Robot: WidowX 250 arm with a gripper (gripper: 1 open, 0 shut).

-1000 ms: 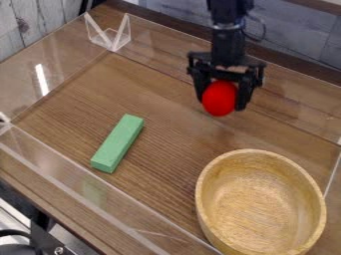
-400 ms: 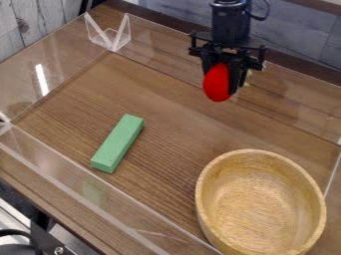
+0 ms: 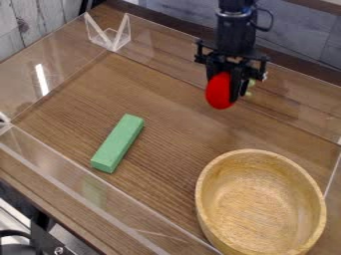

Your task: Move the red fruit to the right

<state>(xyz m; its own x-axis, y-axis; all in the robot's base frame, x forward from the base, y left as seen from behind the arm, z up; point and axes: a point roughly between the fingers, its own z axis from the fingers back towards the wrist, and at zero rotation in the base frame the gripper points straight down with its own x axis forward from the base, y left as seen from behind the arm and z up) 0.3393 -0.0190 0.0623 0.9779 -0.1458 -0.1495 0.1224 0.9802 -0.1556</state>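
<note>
While the dark metal robot gripper (image 3: 226, 72) was spread wide over the small, bright red, rounded toy fruit (image 3: 222, 93) a sec ago, its fingers are now drawn in much closer, pinching the fruit's upper part, w/ the red body showing below the tips. Compared w/ that earlier view, fruit sits slightly higher & a bit further to the pic's right, & looks narrower & more upright. Vs the more recent earlier view, gripper & fruit are both a bit lower & further right. Small yellowish-green bit shows just right of the fingers; can't tell exactly what it is. Fruit is at the far part of the brown wooden table (image 3: 167, 125), right of centre in view; can't tell if its underside touches the tabletop. Rest matches before: green rectangular block (image 3: 119, 142) lies at an angle, front-left, well apart from fruit; big round light wooden bowl (image 3: 261, 204) stands front-right; clear angular plastic-looking thing (image 3: 112, 36) is at the back left, same spot
</note>
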